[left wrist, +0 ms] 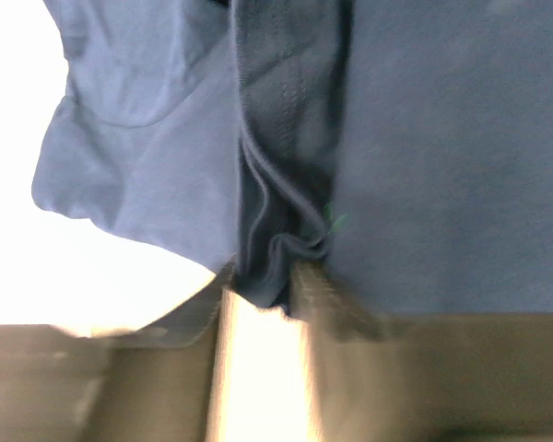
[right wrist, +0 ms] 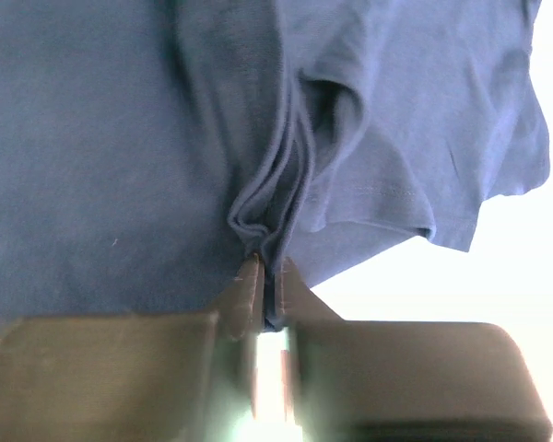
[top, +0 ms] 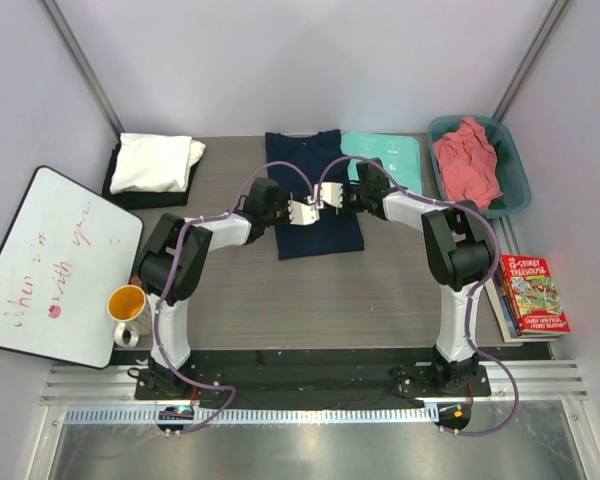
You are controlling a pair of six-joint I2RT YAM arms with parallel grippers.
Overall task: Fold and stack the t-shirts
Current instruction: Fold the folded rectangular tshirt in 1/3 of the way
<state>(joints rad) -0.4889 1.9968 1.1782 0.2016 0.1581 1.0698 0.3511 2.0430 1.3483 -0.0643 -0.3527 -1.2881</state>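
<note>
Jaws first: the right gripper (top: 330, 197) is pinched tight on a bunched fold of the navy t-shirt (top: 315, 240). Its wrist view shows both fingers (right wrist: 249, 287) nearly meeting, with the fold caught between the tips. The left gripper (top: 302, 212) has its jaws parted. Its wrist view shows a bright gap between the fingers (left wrist: 336, 299) and a fold of hem sitting at the mouth of that gap. Whether they press it cannot be told.

On the grey table (top: 400, 290) the navy t-shirt lies spread flat from the centre toward 12 o'clock. The 2 grippers meet tip to tip over its middle, the left coming in from 9 o'clock and the right from 3 o'clock.

A whiteboard (top: 55, 260) leans at 9 o'clock. At 2 o'clock, a teal tub (top: 515, 185) holds the crumpled salmon pink t-shirt (top: 467, 160). At 10 o'clock, a folded white t-shirt (top: 158, 162) rests on a black t-shirt (top: 117, 178). A mint-green board (top: 392, 155) lies at 1 o'clock, just beside the navy shirt. Books (top: 533, 293) are stacked at 4 o'clock, and a yellow-lined mug (top: 128, 303) stands at 8 o'clock.
</note>
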